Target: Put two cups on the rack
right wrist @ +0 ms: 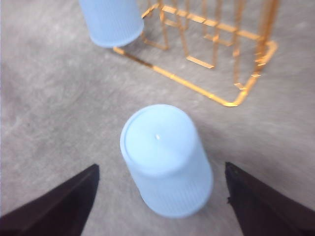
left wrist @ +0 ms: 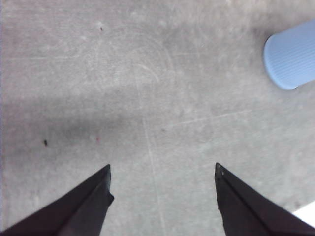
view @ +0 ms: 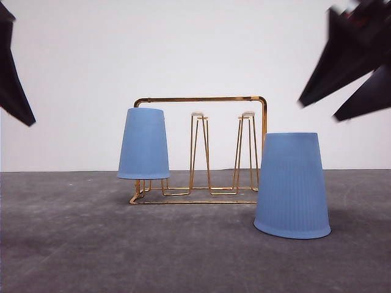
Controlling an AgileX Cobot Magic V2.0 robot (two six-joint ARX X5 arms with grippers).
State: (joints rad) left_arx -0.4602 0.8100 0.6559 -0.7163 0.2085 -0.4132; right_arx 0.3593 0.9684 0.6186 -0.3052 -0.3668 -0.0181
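Grey table: 1 cup racked, 1 off.

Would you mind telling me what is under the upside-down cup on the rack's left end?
The cup hangs raised off the table. Below its rim, gold legs of the rack show. Whatever prong holds it up is hidden inside the cup.

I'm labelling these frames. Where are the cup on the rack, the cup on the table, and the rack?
Cup on the rack (view: 143,143), front view, ribbed side.
Cup on the table (view: 292,186), front view, side wall.
Rack (view: 201,99), front view, top bar.
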